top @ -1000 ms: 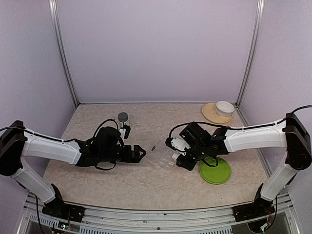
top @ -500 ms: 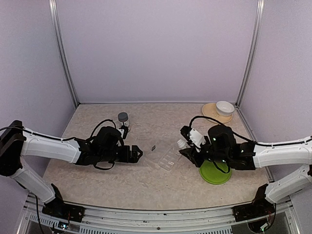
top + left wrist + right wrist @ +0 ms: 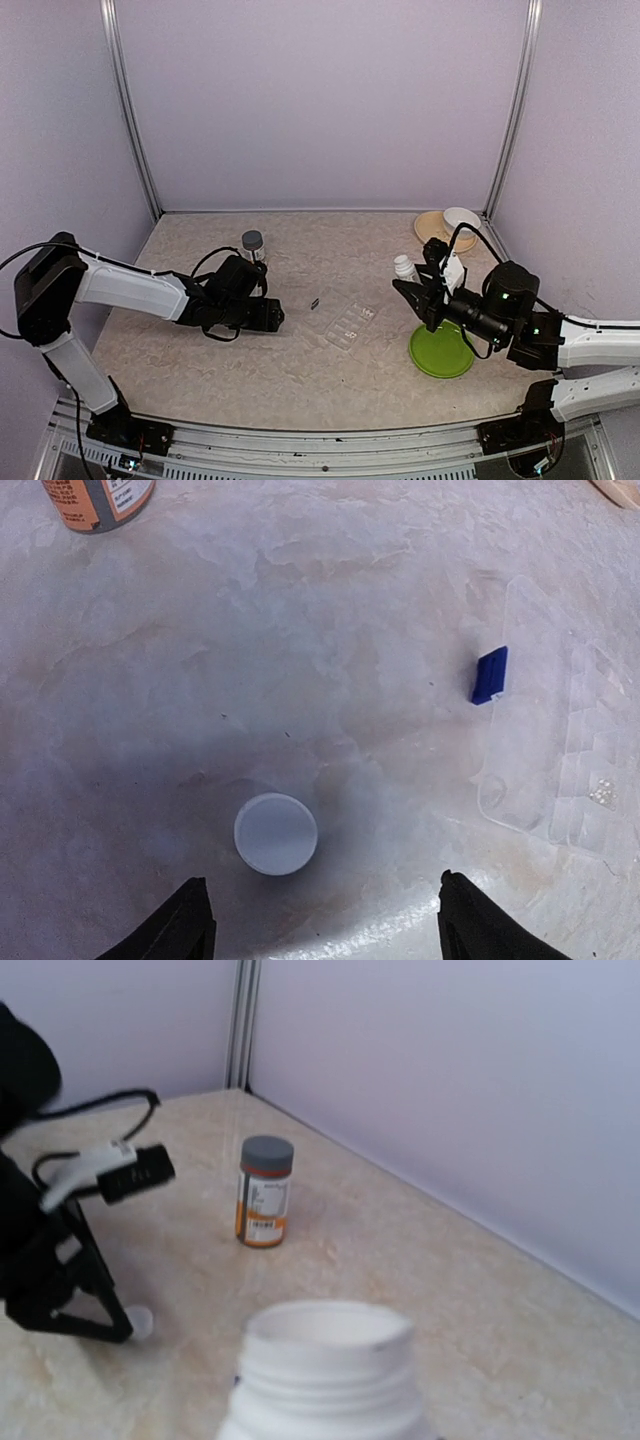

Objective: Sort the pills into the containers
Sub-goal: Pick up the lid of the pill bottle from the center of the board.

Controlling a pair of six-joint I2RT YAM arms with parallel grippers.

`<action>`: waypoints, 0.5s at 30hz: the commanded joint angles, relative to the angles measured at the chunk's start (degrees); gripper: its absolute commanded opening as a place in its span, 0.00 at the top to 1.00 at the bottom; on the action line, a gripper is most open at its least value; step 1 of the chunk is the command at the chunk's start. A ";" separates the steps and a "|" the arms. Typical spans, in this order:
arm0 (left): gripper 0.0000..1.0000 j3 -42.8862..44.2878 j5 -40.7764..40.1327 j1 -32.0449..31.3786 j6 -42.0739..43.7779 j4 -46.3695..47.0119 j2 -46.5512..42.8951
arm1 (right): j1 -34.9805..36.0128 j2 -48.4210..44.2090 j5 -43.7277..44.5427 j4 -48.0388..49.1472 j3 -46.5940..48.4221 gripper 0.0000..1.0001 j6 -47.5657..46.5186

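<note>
Holding the open white plastic bottle point(image 3: 325, 1370) tight, the right gripper point(image 3: 413, 287) hangs near the flat clear plastic pill box point(image 3: 350, 322) mid-table, the pouring done. The left gripper point(image 3: 322, 905) has its jaws apart over a round white cap point(image 3: 276, 833). Next, probably: close on the cap and pick it up.

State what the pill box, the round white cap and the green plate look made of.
The pill box: clear glossy plastic, the table shows through it. The round white cap: likely matte opaque plastic, evenly white, no glare. The green plate: probably plastic, flat saturated colour, little shine.
</note>
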 commanded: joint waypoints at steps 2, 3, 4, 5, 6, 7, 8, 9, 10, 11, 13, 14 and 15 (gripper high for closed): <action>0.29 4.21 -4.80 0.89 3.00 -3.98 3.45 | 0.50 -1.83 0.12 2.15 -0.35 0.78 -0.72; 0.29 4.55 -5.22 1.05 3.35 -4.17 3.91 | 0.55 -2.11 -0.10 2.10 -0.36 0.79 -0.71; 0.29 5.05 -5.51 1.22 3.57 -4.29 4.50 | 0.54 -2.35 -0.25 2.07 -0.41 0.79 -0.76; 0.30 5.25 -5.66 1.37 3.78 -4.46 4.93 | 0.55 -2.53 -0.35 2.15 -0.35 0.78 -0.80; 0.30 5.77 -5.83 1.43 4.06 -4.50 5.48 | 0.57 -2.70 -0.42 2.10 -0.34 0.78 -0.77; 0.31 6.24 -5.88 1.50 4.19 -4.57 5.96 | 0.56 -2.87 -0.54 2.09 -0.31 0.78 -0.84; 0.33 6.64 -5.84 1.53 4.38 -4.77 6.45 | 0.57 -2.96 -0.64 2.03 -0.26 0.78 -0.89; 0.35 7.06 -5.84 1.58 4.50 -5.03 7.05 | 0.55 -3.04 -0.68 1.96 -0.22 0.78 -0.87; 0.37 7.39 -5.82 1.54 4.58 -5.25 7.38 | 0.52 -3.11 -0.63 1.92 -0.21 0.78 -0.89; 0.39 7.53 -5.81 1.53 4.61 -5.36 7.50 | 0.50 -3.19 -0.61 1.84 -0.17 0.79 -0.83; 0.43 7.46 -5.60 1.53 4.60 -5.34 7.64 | 0.55 -3.41 -0.68 1.82 -0.24 0.78 -0.89; 0.45 7.37 -5.58 1.53 4.54 -5.34 7.67 | 0.54 -3.38 -0.68 1.83 -0.29 0.78 -0.90; 0.47 7.29 -5.43 1.53 4.51 -5.33 7.67 | 0.54 -3.30 -0.64 1.79 -0.28 0.78 -0.94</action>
